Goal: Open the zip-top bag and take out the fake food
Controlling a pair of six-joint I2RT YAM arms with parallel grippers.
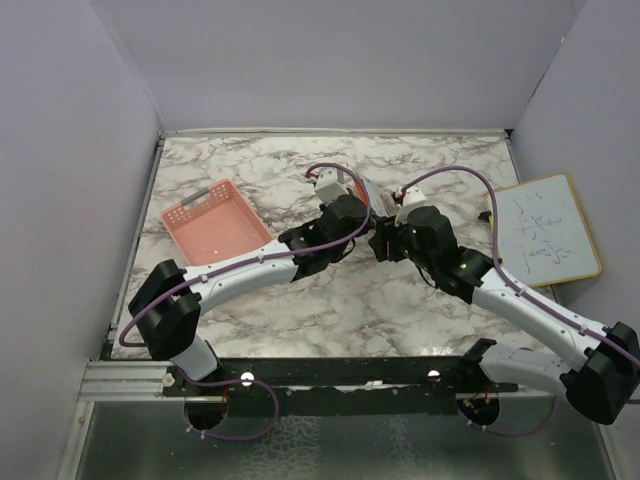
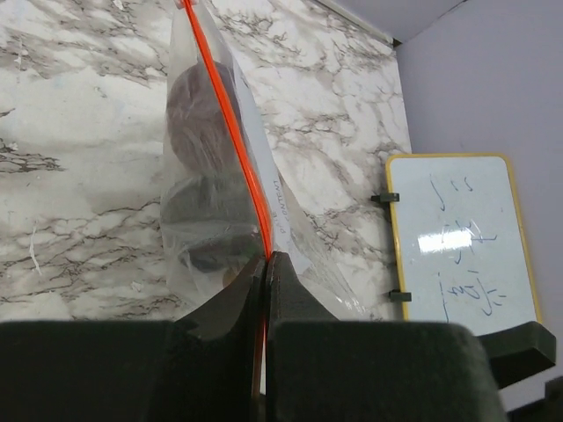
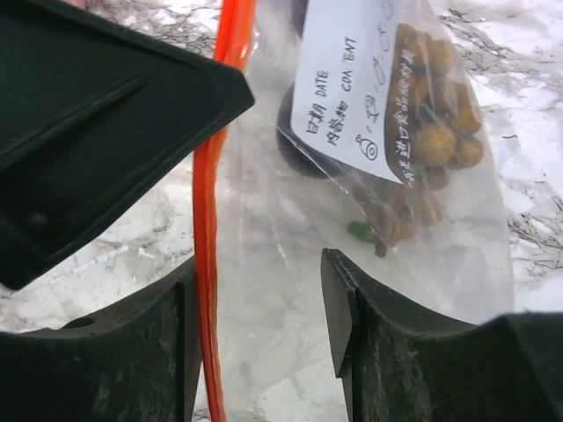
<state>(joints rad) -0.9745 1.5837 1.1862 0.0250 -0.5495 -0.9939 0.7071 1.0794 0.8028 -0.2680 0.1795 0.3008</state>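
Label [image 3: 352, 79] on the bag [image 2: 189, 202]: white, printed "DATE" and "CONTENT" beside Chinese characters; the handwriting below is not legible. Whiteboard [image 2: 457, 237] scribbles are unreadable. Left gripper [image 2: 266, 264]: jaws pressed together on the orange zip strip [image 2: 230, 114], bag held on edge over the middle of the marble table [image 2: 70, 132]. Right gripper [image 3: 259, 308]: jaws apart, strip against one finger, clear plastic between them. Grapes [image 3: 435, 132] and dark fruit [image 2: 198, 97] are inside the bag.

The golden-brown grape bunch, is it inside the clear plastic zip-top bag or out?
Inside: the golden-brown grape bunch shows through the clear plastic zip-top bag, beside its white label.
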